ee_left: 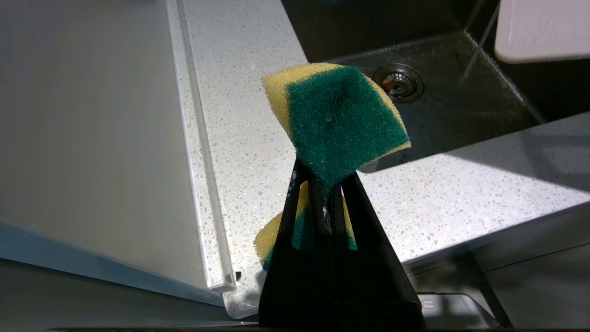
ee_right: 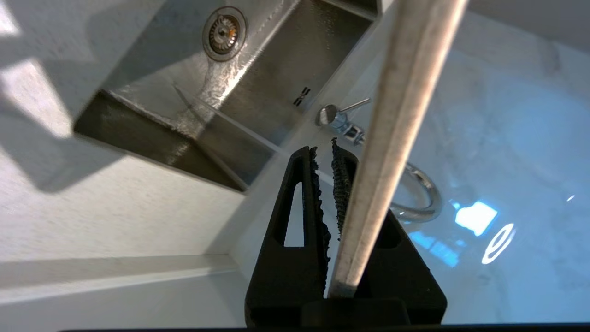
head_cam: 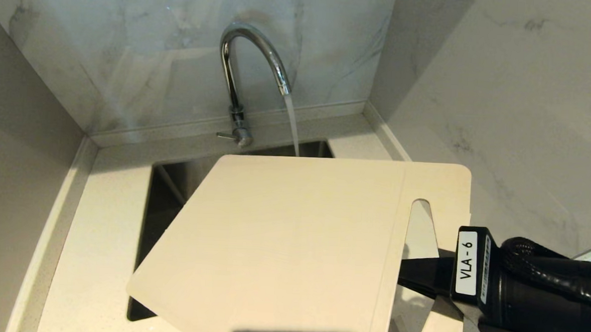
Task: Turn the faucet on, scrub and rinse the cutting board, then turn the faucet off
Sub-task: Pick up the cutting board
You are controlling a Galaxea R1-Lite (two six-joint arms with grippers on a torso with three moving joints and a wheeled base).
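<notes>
The chrome faucet [head_cam: 240, 59] is running; its stream [head_cam: 292, 126] drops into the sink just past the far edge of the cutting board [head_cam: 292, 245]. The cream-white board hangs tilted over the sink, slot handle towards the right. My right gripper [head_cam: 410, 276] is shut on the board's rim beside that slot; in the right wrist view the board's edge [ee_right: 396, 138] runs up between the fingers [ee_right: 325, 152]. The faucet's thin lever [head_cam: 225, 135] points left. My left gripper [ee_left: 322, 177], outside the head view, is shut on a green-and-yellow sponge [ee_left: 341, 115] over the counter near the sink.
The dark steel sink [head_cam: 162, 200] has a round drain [ee_left: 399, 82] and is set in a speckled white counter [head_cam: 97, 257]. Marble walls close in at the back and on the right. A raised ledge [ee_left: 198, 138] runs along the counter's left side.
</notes>
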